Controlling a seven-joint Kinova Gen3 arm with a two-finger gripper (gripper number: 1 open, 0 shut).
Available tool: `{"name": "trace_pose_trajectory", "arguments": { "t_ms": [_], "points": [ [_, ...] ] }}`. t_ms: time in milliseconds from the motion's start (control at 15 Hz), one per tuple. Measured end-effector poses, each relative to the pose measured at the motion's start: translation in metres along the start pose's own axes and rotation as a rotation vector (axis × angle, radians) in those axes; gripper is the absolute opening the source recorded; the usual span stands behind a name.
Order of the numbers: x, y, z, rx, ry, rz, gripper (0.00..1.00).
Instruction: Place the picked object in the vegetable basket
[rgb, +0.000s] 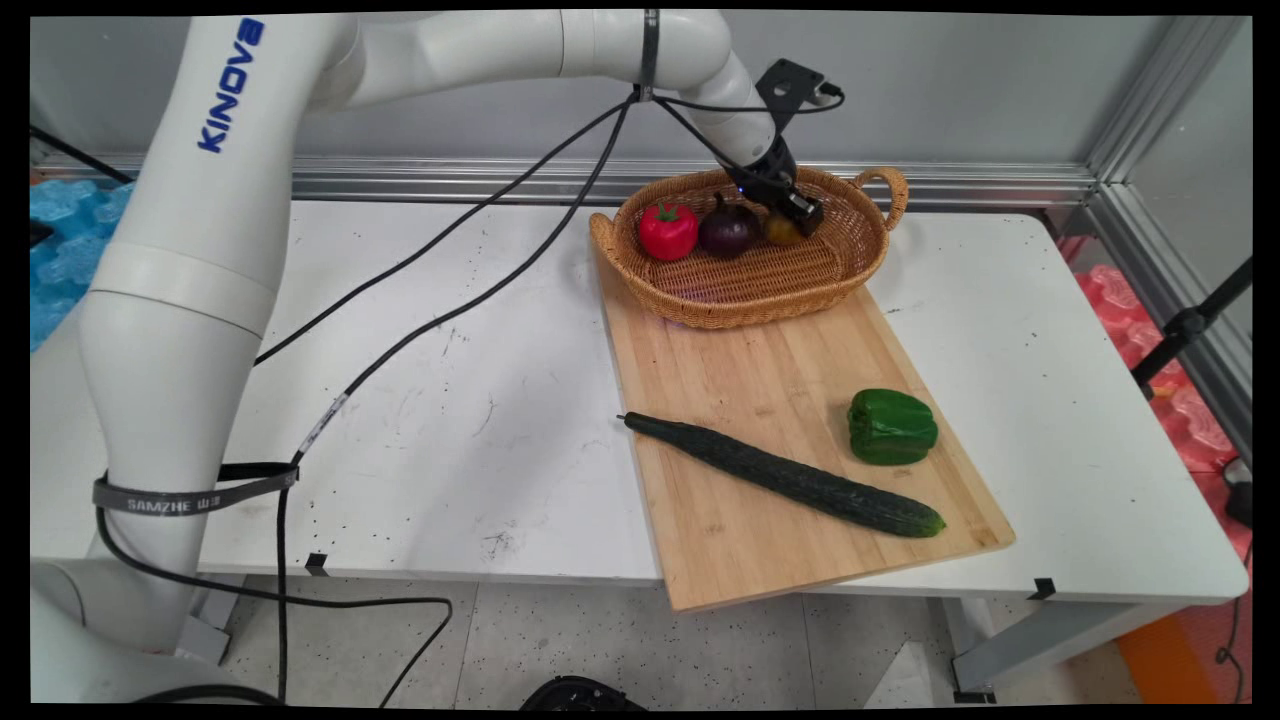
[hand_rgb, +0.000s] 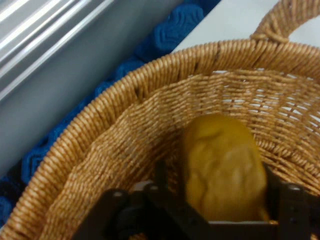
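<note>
My gripper (rgb: 797, 215) is down inside the wicker basket (rgb: 850, 275), at its back right. A lumpy yellow-brown potato (rgb: 781, 231) lies on the basket floor directly under it. In the hand view the potato (hand_rgb: 222, 167) sits between the two black fingers (hand_rgb: 161, 175). The right finger is against it and a narrow gap shows on the left, so the gripper stands open astride it. A dark purple onion (rgb: 727, 230) and a red tomato (rgb: 667, 231) lie to the potato's left in the same basket.
The basket stands on the far end of a wooden cutting board (rgb: 760, 390). A long cucumber (rgb: 790, 478) and a green pepper (rgb: 890, 427) lie on the board's near part. Black cables (rgb: 450, 290) hang over the white table (rgb: 420, 400).
</note>
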Motion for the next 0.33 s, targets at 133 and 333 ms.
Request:
{"name": "trace_pose_trajectory", "arguments": {
  "t_ms": [133,333],
  "points": [
    [0.0001,0.0000,0.0005,-0.004,0.003,0.005,1.00],
    [-0.0004,-0.0009,-0.0036,-0.007,0.011,0.016,1.00]
  ]
}}
